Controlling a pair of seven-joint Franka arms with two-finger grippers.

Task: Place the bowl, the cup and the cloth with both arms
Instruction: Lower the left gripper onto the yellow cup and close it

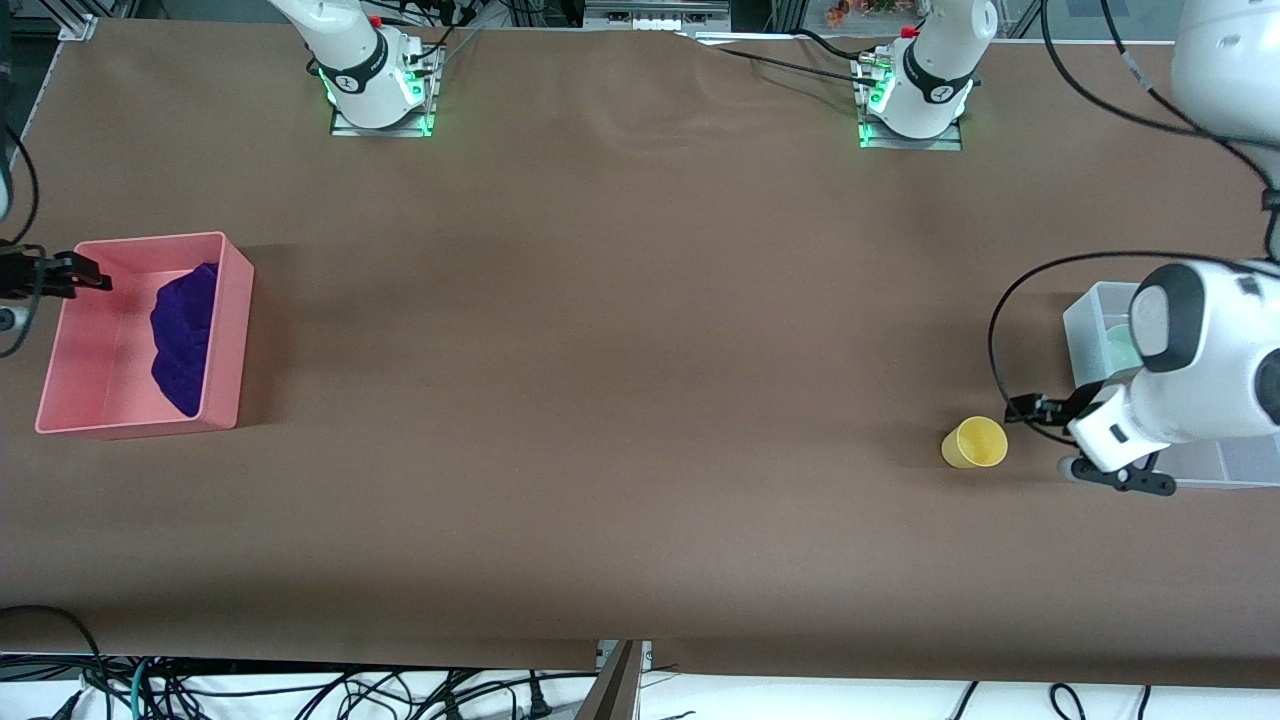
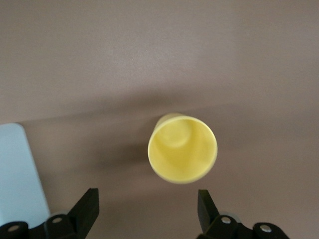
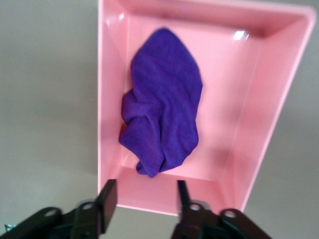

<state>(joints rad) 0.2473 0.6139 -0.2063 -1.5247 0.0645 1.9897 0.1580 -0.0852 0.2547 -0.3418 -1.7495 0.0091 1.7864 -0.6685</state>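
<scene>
The cloth (image 1: 184, 335) is seen lying in a bin (image 1: 75, 405) at the right arm's end of the desk (image 1: 620, 400), bunched against the wall nearest the desk's middle. The cup (image 1: 974, 443) stands upright on the desk toward the left arm's end, just beside a second bin (image 1: 1085, 325), in which the bowl (image 1: 1120, 350) is held.

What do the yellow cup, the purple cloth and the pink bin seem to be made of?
The cup looks like thin plastic: a smooth, even yellow wall with a matte sheen. The cloth looks like soft woven or fleece fabric, since it lies in loose folds with a dull surface. The pink bin seems to be rigid moulded plastic: straight walls, rounded corners and a bright glossy highlight.
</scene>
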